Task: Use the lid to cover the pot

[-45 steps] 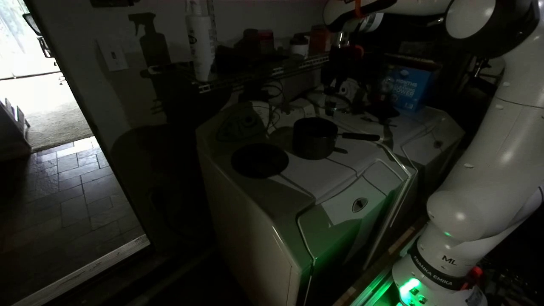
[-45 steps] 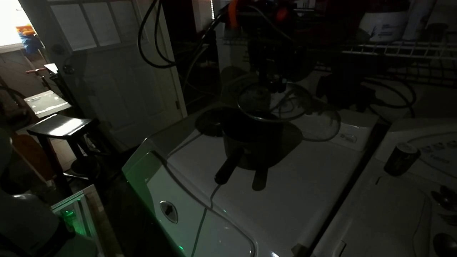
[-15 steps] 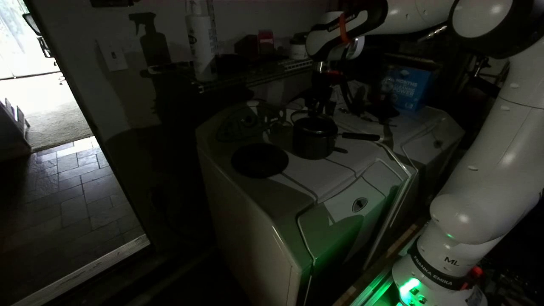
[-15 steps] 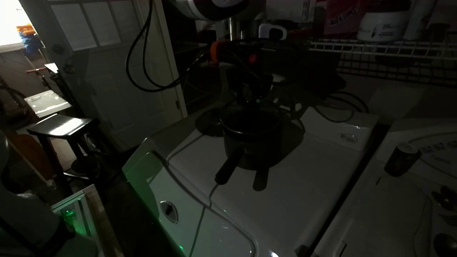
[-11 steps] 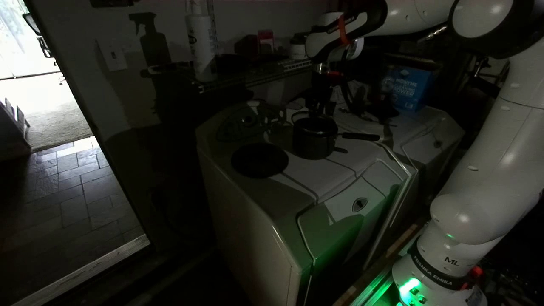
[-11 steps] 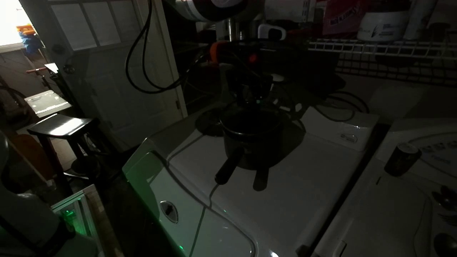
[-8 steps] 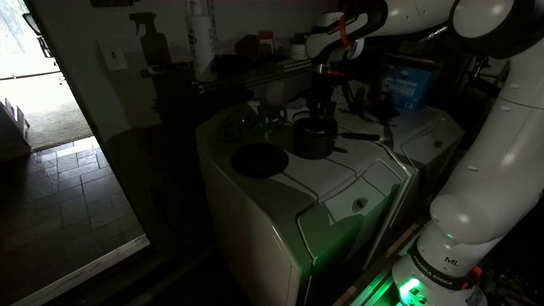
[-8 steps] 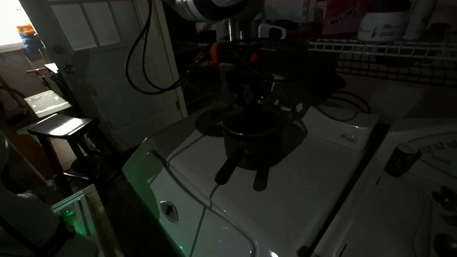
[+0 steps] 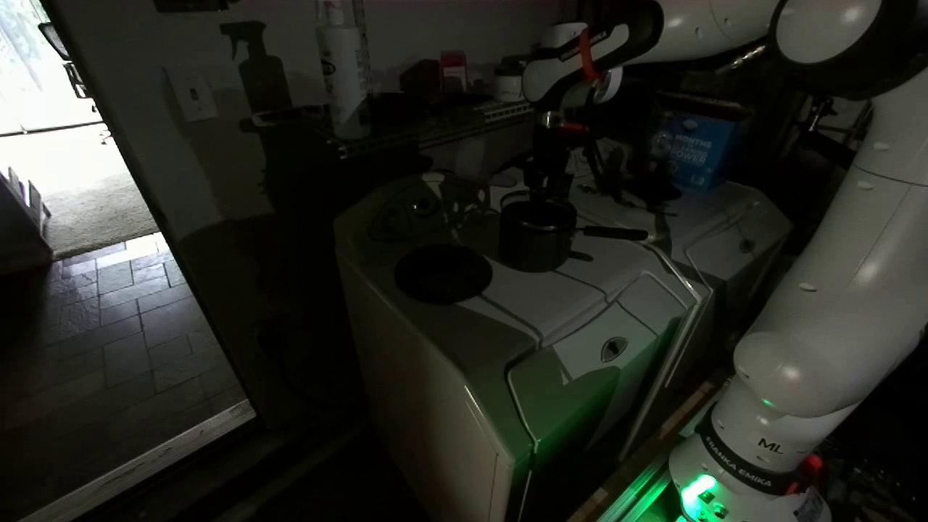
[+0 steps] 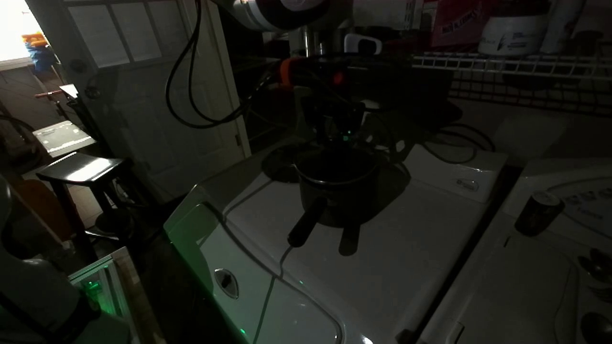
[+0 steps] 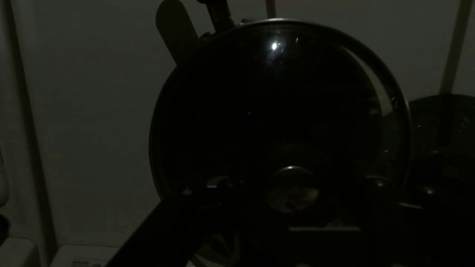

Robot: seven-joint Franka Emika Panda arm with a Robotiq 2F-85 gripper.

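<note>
There is one small, squat, near-black round pot (image 10: 330,203) with one straight black handle (image 10: 307,223), one clear round glass lid (image 11: 274,92) with a thin rim and a single knob (image 11: 293,196), and one wider, flatter dark round dish (image 9: 444,274) near the pot. Pot and dish stand on the same one of two white, box-shaped appliances (image 10: 382,267). The black gripper (image 10: 333,136) is clamped on the lid's knob, over the pot's mouth; I cannot tell whether lid and pot touch. It blocks part of the lid in the wrist view. On the second appliance stand one blue box (image 9: 696,148) and one dark cylindrical can (image 10: 539,213); a wire shelf (image 9: 507,110) holds one tall white bottle (image 9: 346,87) and one white tub (image 10: 512,38). The insides of pot and dish are too dark to make out
</note>
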